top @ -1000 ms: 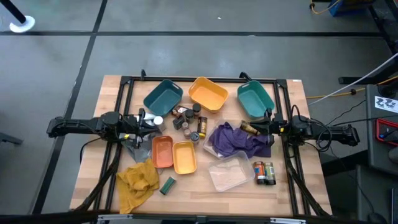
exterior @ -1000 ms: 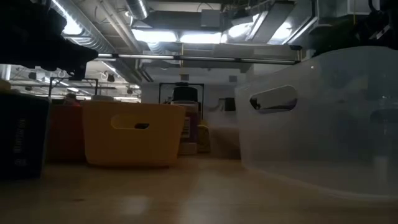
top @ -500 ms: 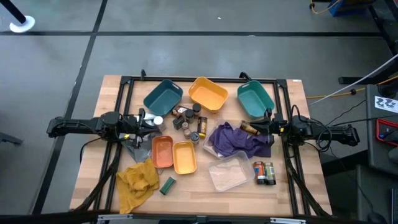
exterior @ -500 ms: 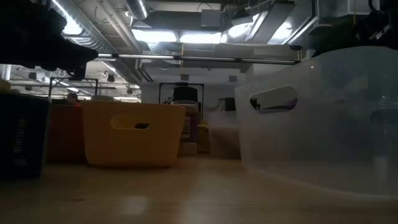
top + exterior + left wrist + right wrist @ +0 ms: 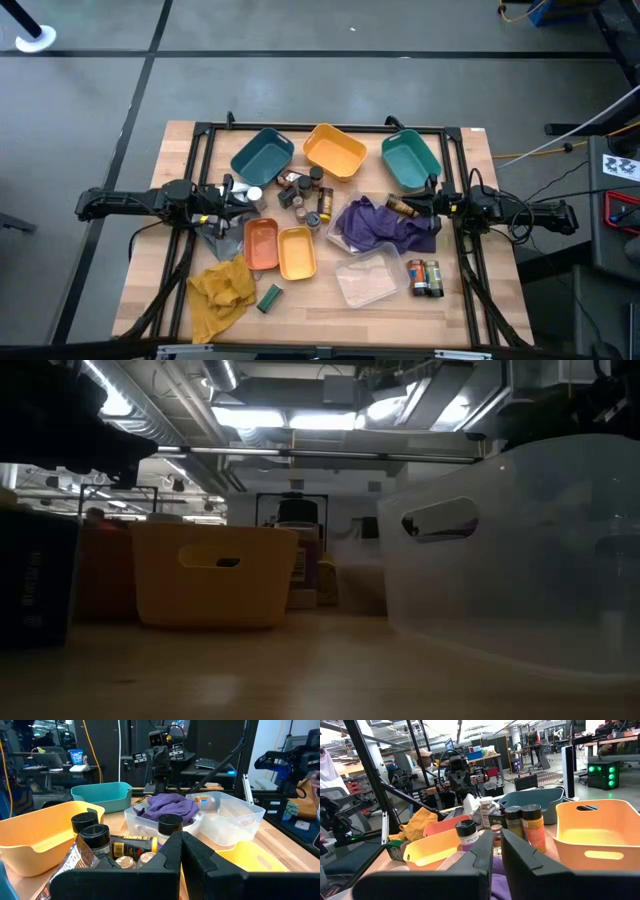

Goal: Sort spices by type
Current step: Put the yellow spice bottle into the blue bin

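Near bench middle, spices [image 5: 303, 192] stand in bunch between trays, two more jars [image 5: 424, 277] near right edge. Left gripper [image 5: 243, 205] and right gripper [image 5: 398, 207] both pinched together, holding nothing. Sorting looks not started. Next: open one, reach jar.

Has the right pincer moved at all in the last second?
No. From above, the right pincer sits at the same spot beside the purple cloth, shut.
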